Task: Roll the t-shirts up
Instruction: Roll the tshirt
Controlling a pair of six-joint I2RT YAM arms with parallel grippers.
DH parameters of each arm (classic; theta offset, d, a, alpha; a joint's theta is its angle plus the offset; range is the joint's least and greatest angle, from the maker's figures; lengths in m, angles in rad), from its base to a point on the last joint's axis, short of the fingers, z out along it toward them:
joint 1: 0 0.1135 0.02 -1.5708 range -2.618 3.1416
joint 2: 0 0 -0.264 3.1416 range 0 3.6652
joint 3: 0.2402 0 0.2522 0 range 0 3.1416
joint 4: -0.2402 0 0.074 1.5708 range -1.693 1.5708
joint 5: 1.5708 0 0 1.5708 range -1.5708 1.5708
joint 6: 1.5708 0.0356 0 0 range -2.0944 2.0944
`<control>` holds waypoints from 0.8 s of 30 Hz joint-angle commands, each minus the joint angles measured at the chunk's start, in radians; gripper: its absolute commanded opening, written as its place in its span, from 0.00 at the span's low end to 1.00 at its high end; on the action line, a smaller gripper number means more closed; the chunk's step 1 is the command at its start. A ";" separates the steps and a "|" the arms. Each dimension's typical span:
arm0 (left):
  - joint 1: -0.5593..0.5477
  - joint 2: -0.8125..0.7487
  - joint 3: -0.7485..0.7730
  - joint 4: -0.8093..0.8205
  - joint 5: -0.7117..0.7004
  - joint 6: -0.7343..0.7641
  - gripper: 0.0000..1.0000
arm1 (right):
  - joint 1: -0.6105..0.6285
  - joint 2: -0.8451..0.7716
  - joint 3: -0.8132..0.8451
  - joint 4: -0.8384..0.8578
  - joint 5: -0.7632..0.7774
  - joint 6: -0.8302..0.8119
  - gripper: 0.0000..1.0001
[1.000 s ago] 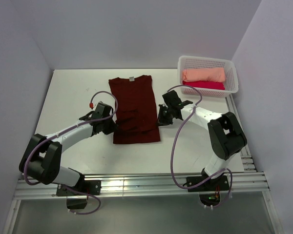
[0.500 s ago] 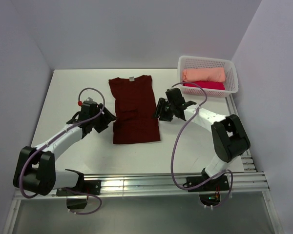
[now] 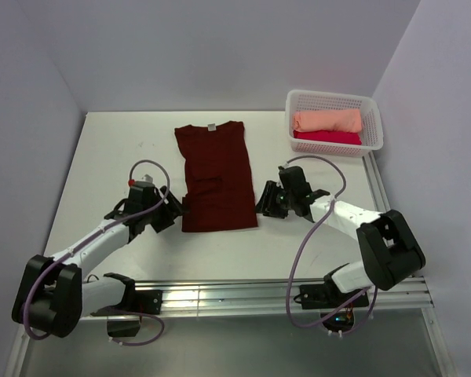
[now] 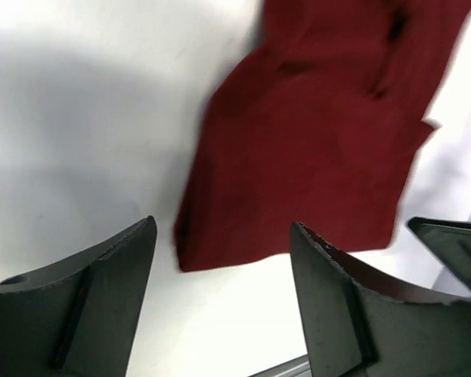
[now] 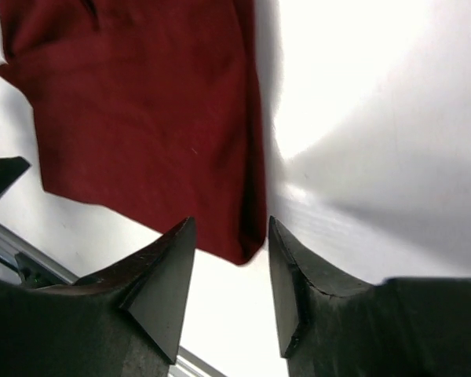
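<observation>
1. We are changing our grip. Both grippers, shut at the maroon t-shirt's (image 3: 216, 173) sides a second ago, are now standing open and sliding down toward its hem, so rolling probably starts there.
2. The left gripper (image 4: 222, 228) and right gripper (image 5: 231, 224) are hanging low, each with a hem corner just ahead between its spread jaws.

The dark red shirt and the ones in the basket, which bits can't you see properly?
The maroon t-shirt: both wrist views cut off its collar end at the top edge; the left wrist view is blurry.
The neck label: top view, too small to read.
The pink t-shirt: top view, only a strip shows between the peach t-shirt and the basket's near wall.
</observation>
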 commanded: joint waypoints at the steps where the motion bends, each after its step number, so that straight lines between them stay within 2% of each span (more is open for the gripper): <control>1: -0.016 -0.010 -0.064 0.074 0.043 0.011 0.73 | 0.009 -0.036 -0.042 0.090 -0.043 0.003 0.49; 7: -0.070 0.041 -0.084 0.133 0.037 0.009 0.62 | 0.018 -0.007 -0.090 0.148 -0.069 0.003 0.41; 14: -0.088 0.038 -0.094 0.153 0.031 0.006 0.56 | 0.039 0.031 -0.096 0.165 -0.065 -0.005 0.38; 15: -0.091 0.035 -0.095 0.153 0.029 0.009 0.54 | 0.041 0.037 -0.097 0.161 -0.062 -0.005 0.36; 18: -0.096 0.047 -0.101 0.156 0.031 0.015 0.48 | 0.041 0.053 -0.108 0.150 -0.047 -0.003 0.21; 19: -0.099 0.053 -0.104 0.159 0.032 0.017 0.45 | 0.041 0.054 -0.114 0.151 -0.043 0.000 0.12; 22: -0.105 0.068 -0.118 0.162 0.035 0.015 0.37 | 0.042 0.062 -0.128 0.150 -0.033 0.004 0.03; 24: -0.113 0.079 -0.132 0.197 0.039 0.008 0.31 | 0.041 0.071 -0.133 0.150 -0.033 0.006 0.00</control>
